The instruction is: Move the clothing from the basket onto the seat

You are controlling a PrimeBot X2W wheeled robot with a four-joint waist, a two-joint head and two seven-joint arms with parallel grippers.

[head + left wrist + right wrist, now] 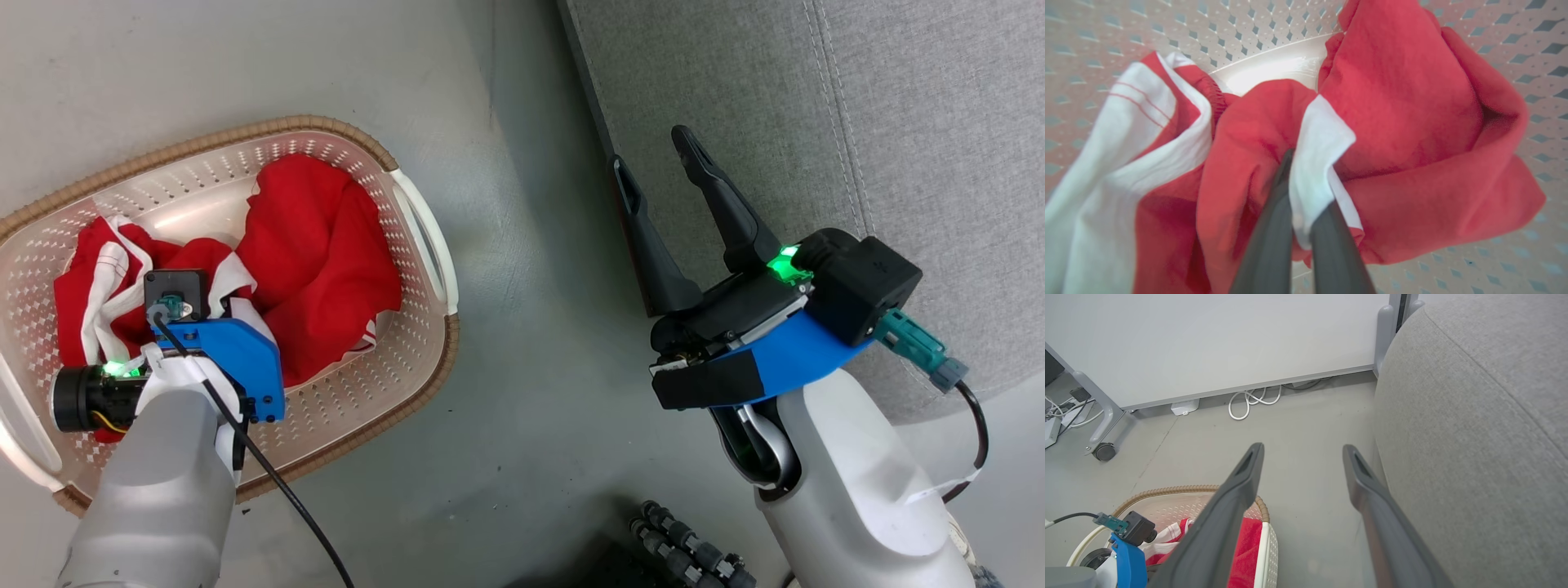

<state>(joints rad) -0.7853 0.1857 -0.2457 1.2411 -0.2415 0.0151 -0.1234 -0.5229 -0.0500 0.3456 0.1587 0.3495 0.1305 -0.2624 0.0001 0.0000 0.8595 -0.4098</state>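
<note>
Though crumpled low in the basket (424, 237) on the floor (531, 327) at left, the clothing (318, 261) reads as light, limp, thin fabric: no stiffness, likely to drape and trail when lifted. Best hold: a bunched fold, not a loose hem. Grip status: left claw (1306, 192) clenched on a white-panelled fold of it; right claw (651, 151) spread, holding nothing, beside the grey seat (898, 122) at right.

**Your count, item by item**

You have one basket (326, 126), one seat (898, 122) and one heap of clothing (318, 245); you can't tell how many garments are in it. There are two grippers, the left gripper (1302, 192) and the right gripper (651, 151), each with two fingers. One coiled white cable (1245, 404).
</note>
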